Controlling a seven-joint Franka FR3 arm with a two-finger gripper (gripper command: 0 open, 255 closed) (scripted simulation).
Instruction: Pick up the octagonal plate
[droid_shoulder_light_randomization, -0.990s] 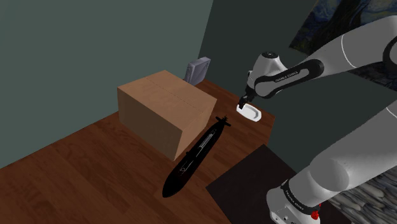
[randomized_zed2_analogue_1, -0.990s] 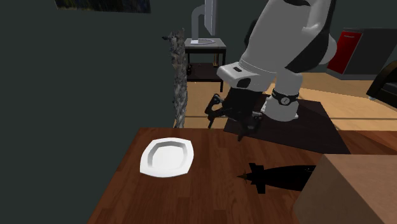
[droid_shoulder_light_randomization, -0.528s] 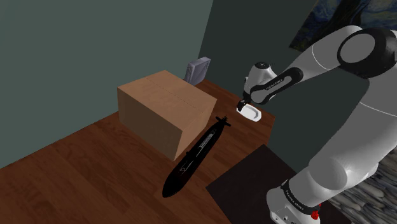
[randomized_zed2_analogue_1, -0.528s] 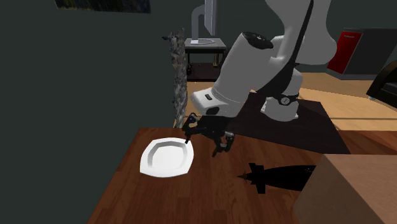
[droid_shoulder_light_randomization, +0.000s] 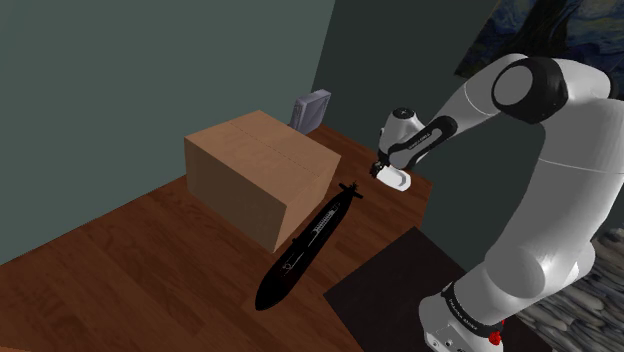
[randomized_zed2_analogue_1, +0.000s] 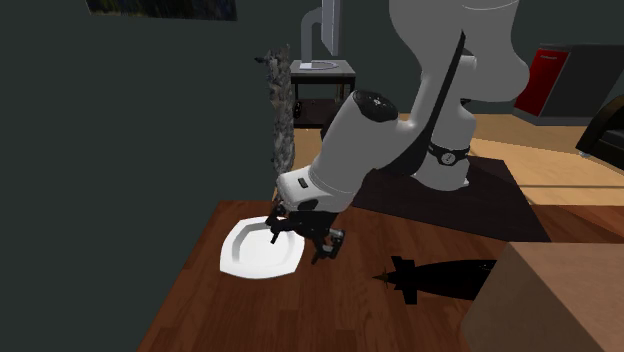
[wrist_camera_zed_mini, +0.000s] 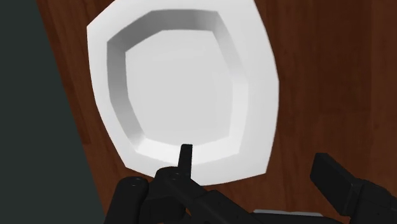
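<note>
Hovering with its fingers spread wide and clasping nothing, the black gripper (randomized_zed2_analogue_1: 300, 242) (wrist_camera_zed_mini: 257, 164) hangs over the rim of the white octagonal plate (randomized_zed2_analogue_1: 255, 250) (droid_shoulder_light_randomization: 397, 179) (wrist_camera_zed_mini: 184, 83), one finger (wrist_camera_zed_mini: 185, 154) above the plate's edge and the other above bare wood just beside it. That plate lies flat near a corner of the wooden table (randomized_zed2_analogue_1: 230, 320), by the edge along the dark wall. Farther along the surface a black submarine model (droid_shoulder_light_randomization: 315, 235) (randomized_zed2_analogue_1: 440, 278) lies beside a brown box (droid_shoulder_light_randomization: 255, 170).
</note>
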